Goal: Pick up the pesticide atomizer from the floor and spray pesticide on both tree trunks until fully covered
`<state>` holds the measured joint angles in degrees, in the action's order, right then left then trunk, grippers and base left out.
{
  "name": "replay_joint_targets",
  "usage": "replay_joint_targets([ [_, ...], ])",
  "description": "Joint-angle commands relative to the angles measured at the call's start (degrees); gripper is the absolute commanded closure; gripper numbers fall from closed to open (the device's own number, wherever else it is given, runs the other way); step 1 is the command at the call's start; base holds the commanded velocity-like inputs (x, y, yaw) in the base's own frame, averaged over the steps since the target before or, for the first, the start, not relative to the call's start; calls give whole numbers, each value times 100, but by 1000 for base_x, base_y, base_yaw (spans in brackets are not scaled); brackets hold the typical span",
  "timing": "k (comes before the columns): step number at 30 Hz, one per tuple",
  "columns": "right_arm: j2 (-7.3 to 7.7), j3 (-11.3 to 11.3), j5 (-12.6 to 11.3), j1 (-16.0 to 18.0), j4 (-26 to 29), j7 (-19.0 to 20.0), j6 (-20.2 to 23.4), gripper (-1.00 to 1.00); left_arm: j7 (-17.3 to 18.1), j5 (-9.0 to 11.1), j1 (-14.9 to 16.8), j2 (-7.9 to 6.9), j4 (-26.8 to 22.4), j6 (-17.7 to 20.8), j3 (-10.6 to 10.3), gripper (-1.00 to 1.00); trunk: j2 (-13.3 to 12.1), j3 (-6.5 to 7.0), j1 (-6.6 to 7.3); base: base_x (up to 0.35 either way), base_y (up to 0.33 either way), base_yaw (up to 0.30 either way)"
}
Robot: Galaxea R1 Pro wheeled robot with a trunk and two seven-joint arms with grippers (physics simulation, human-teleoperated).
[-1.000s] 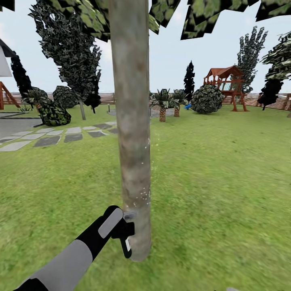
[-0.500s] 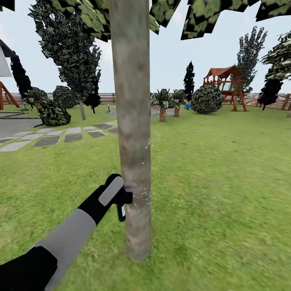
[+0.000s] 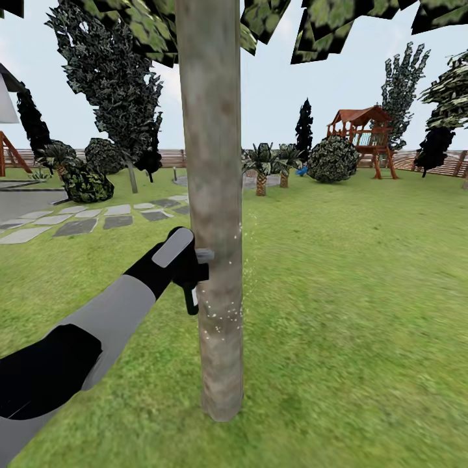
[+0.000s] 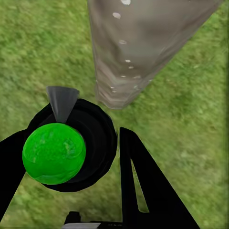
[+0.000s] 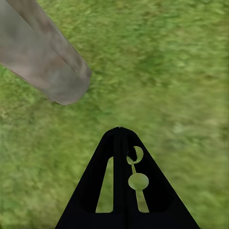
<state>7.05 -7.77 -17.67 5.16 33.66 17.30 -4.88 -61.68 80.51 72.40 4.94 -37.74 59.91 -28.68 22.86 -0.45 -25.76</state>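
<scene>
A thick grey-brown tree trunk [image 3: 213, 162] rises straight ahead in the head view, under blocky green leaves [image 3: 325, 26]. My left gripper [image 3: 184, 265] is shut on the black pesticide atomizer [image 3: 192, 286], whose short grey nozzle [image 3: 205, 255] is close to the trunk's left side at mid-height. White pesticide specks [image 3: 224, 312] dot the bark below and to the right of the nozzle. In the left wrist view the atomizer [image 4: 54, 152] shows a green round end, and its nozzle [image 4: 62, 100] aims at the speckled trunk [image 4: 138, 47]. My right gripper [image 5: 119, 136] hangs shut over grass near the trunk's base [image 5: 47, 62].
Lawn [image 3: 364, 292] spreads all around. Stepping stones [image 3: 84, 221] lie to the left. Short palms [image 3: 261, 166], a round bush [image 3: 333, 159], a wooden playset [image 3: 364, 140] and dark trees [image 3: 110, 78] stand far off by the slatted fence [image 3: 170, 157].
My left arm has lifted the atomizer up the trunk, from near the base to mid-height. More white specks now show lower on the bark.
</scene>
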Motion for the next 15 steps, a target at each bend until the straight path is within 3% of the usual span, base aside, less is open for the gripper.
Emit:
replay_joint_targets([
  [1,-4,-14,-52,3,-8,45,-5,100,-115,106,39,17,9,9,-20,100,6,-5,-2,0,0,0],
  [8,-10,-6,-52,1,-17,42,-5,100,-249,223,495,148,159,9,-13,100,6,-5,-2,0,0,0],
  [12,-10,-5,-52,2,-18,37,-5,100,-295,481,840,231,389,9,-16,100,6,-5,-2,0,0,0],
  [13,-10,-5,-52,3,-18,37,-5,100,-349,569,1060,249,466,9,-17,100,6,-5,-2,0,0,0],
  [15,-10,-5,-52,3,-18,37,-5,100,-440,605,1186,266,520,9,-16,100,6,-5,-2,0,0,0],
])
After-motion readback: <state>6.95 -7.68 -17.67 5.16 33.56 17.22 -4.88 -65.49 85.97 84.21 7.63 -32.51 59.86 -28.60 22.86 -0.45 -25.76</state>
